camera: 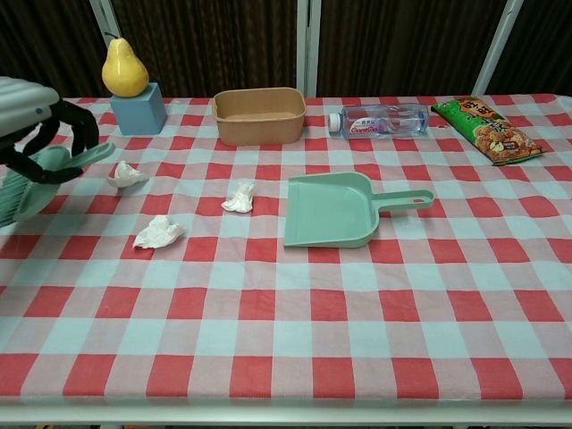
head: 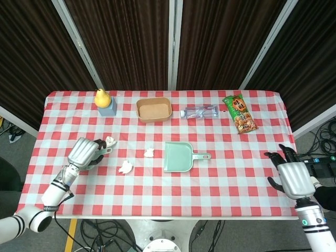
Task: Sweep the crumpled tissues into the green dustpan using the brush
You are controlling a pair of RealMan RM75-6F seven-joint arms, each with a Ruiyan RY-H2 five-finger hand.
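Note:
The green dustpan (head: 177,156) (camera: 326,211) lies flat mid-table, handle pointing right. Three crumpled tissues lie to its left: one (head: 149,153) (camera: 239,197) close to the pan, one (head: 125,167) (camera: 159,232) nearer the front, one (head: 110,140) (camera: 125,172) further left. My left hand (head: 84,152) (camera: 40,125) grips the green brush (camera: 55,168) and holds it raised above the cloth, just left of the leftmost tissue. My right hand (head: 291,177) hovers with fingers spread and nothing in it over the table's right front corner, far from the pan.
Along the back stand a pear (head: 102,96) on a blue block (camera: 138,109), a brown tray (head: 154,109) (camera: 259,115), a lying water bottle (head: 200,112) (camera: 379,120) and a green snack packet (head: 239,113) (camera: 487,129). The red checked cloth (head: 231,173) covers the table.

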